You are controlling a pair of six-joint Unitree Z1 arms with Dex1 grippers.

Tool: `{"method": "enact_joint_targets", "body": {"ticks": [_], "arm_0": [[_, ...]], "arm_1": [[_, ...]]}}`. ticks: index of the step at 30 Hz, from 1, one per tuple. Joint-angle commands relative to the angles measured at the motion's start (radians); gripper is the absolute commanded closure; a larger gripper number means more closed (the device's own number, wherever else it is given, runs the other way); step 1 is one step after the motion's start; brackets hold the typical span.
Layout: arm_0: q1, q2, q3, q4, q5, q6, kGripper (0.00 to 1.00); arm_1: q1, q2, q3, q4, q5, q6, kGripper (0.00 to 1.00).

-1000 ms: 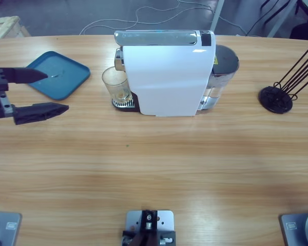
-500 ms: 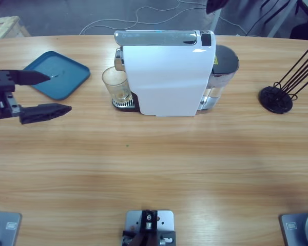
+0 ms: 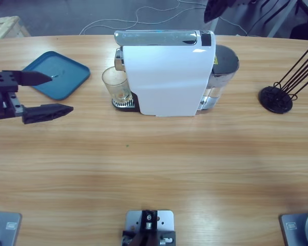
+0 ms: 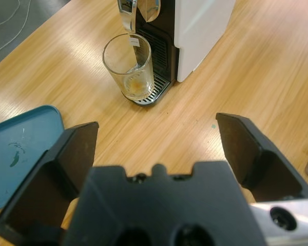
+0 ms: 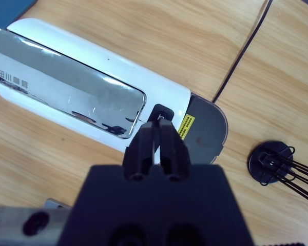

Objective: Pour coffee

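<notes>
A clear glass [image 3: 114, 82] [image 4: 124, 56] stands on the drip grate under the spout of the white coffee machine [image 3: 167, 77] [image 4: 203, 23] [image 5: 66, 87]. A thin brown layer of coffee [image 4: 137, 85] [image 3: 122, 95] lies in the bottom of the glass. My left gripper [image 3: 61, 93] [image 4: 156, 141] is open at the table's left side, pointing at the glass from a distance with nothing between its jaws. My right gripper [image 5: 155, 129] is shut on nothing and hovers over the black button panel beside the machine's silver lid, looking down on it. A dark arm part [image 3: 215, 7] shows at the high view's top edge.
A blue tray [image 3: 56, 74] [image 4: 15, 154] lies at the back left, beside the left gripper. A black wire stand [image 3: 277, 97] [image 5: 269, 161] sits at the right. The machine's water tank [image 3: 223, 66] is at its right end. Cables lie on the floor beyond the table.
My left gripper has shifted slightly to the right, toward the glass, still open. A dark arm part has come into the high view's top edge.
</notes>
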Motion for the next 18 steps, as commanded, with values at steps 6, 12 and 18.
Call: {"method": "enact_joint_targets", "body": {"ticks": [6, 12, 18], "arm_0": [[0.005, 0.028, 0.031, -0.008, 0.011, -0.003, 0.0], [0.005, 0.031, 0.032, -0.008, 0.011, -0.004, 0.0], [0.005, 0.031, 0.033, -0.008, 0.011, -0.003, 0.0]], "arm_1": [[-0.002, 0.086, 0.041, -0.006, -0.02, -0.015, 1.0], [-0.002, 0.086, 0.073, -0.006, -0.02, -0.015, 1.0], [0.0, 0.041, 0.05, -0.025, -0.027, -0.019, 1.0]]}}
